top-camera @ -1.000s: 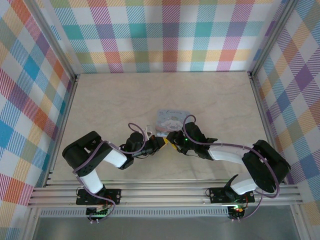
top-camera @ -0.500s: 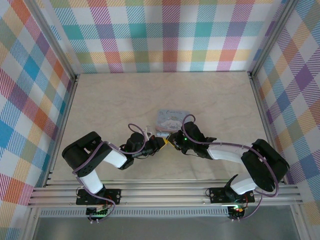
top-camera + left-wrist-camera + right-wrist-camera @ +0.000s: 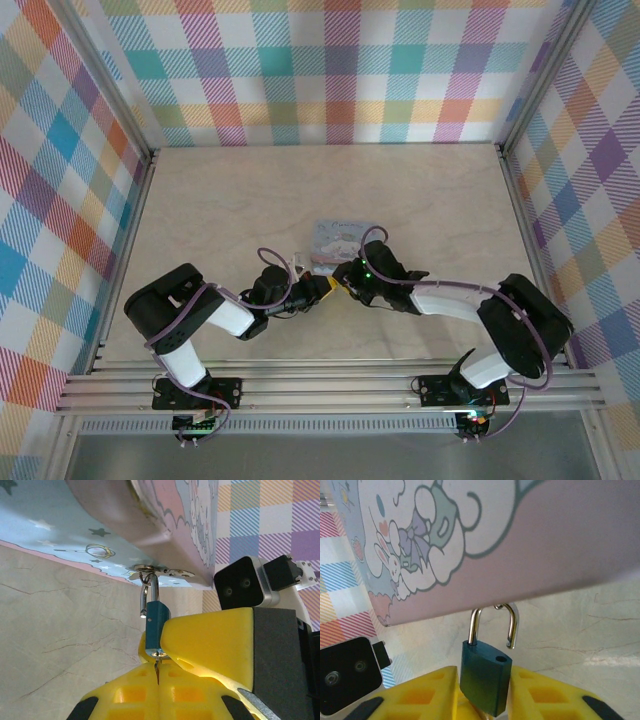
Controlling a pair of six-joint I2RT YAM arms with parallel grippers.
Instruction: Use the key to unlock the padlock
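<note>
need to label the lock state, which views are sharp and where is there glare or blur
Right wrist: the padlock is sharp and evenly lit, the box above slightly soft. Left wrist: a bright glint on the shackle, the box's near face blurred, the key a thin dark sliver. Top external: even light, soft shadows, detail by the box too small to read.

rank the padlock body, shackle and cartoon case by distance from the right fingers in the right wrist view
1. padlock body: between the right fingers, bottom centre
2. shackle: just above it, centre
3. cartoon case: across the top, farthest
</note>
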